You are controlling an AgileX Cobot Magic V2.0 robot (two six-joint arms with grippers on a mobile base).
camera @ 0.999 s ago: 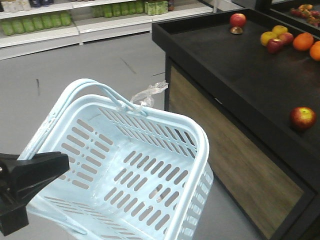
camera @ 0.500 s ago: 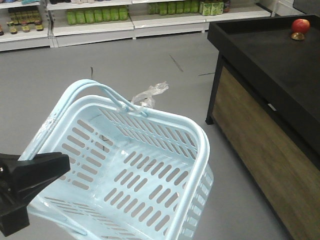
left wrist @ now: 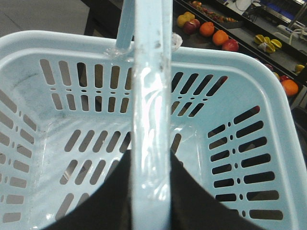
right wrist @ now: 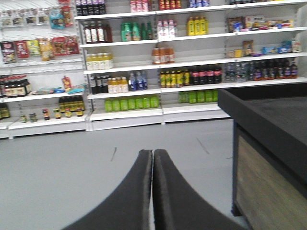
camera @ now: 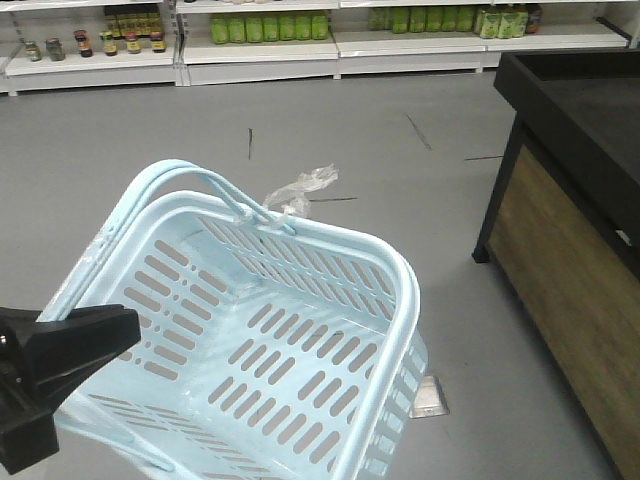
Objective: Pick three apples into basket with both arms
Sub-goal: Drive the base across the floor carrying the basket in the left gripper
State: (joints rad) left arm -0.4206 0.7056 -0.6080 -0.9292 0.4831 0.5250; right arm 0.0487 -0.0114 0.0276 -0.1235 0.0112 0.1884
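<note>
A: Your left claw (left wrist: 151,154) is clamped on the thin pale blue loop handle (left wrist: 151,86) of the pale blue slotted plastic basket (left wrist: 43,40). The basket hangs from it with nothing inside.

B: Your right claw (right wrist: 153,152) is pinched tight, tips touching, holding nothing. It faces the stocked shop shelves (right wrist: 144,62).

A: The dark red apples (left wrist: 192,26) lie among round oranges (left wrist: 207,28) on the black display surface (right wrist: 273,110), beyond the basket's far rim and well apart from either claw.

B: So I judge you're turning left, away from the apples, with no apple picked yet. Next you'd need to swing the right claw to that surface, spread it, and settle on a red apple, not an orange.
</note>
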